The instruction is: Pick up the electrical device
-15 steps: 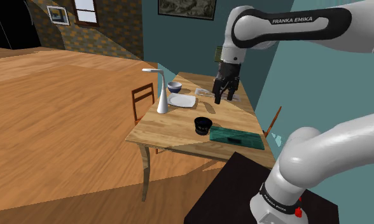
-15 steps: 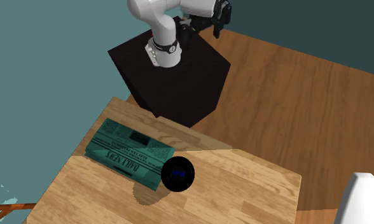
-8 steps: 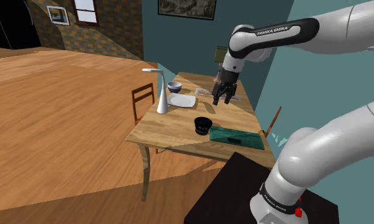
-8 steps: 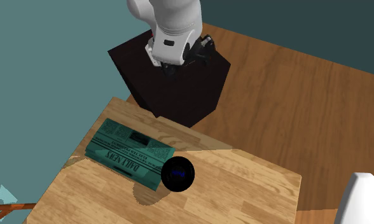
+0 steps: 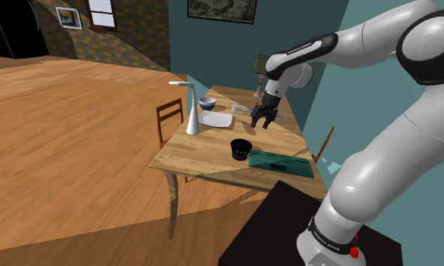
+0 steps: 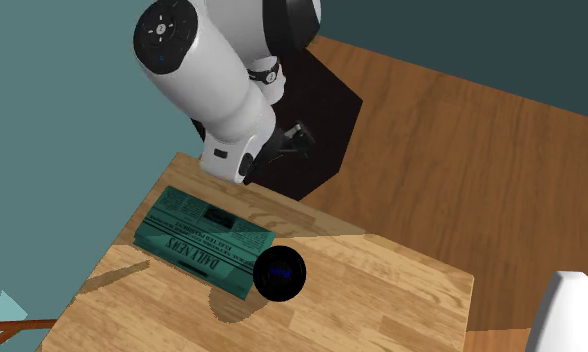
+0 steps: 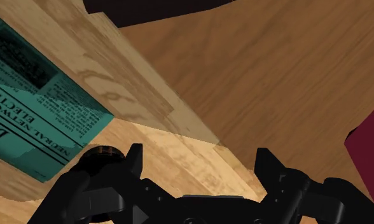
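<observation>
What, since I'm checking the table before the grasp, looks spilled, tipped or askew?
Nothing stands out. The white lamp stands upright, the black cup sits upright, and the teal newspaper lies flat on the table.

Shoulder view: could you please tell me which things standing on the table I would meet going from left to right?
white lamp → blue-and-white bowl → black cup → teal newspaper. The white plate is left out, since it overlaps the bowl across the picture.
</observation>
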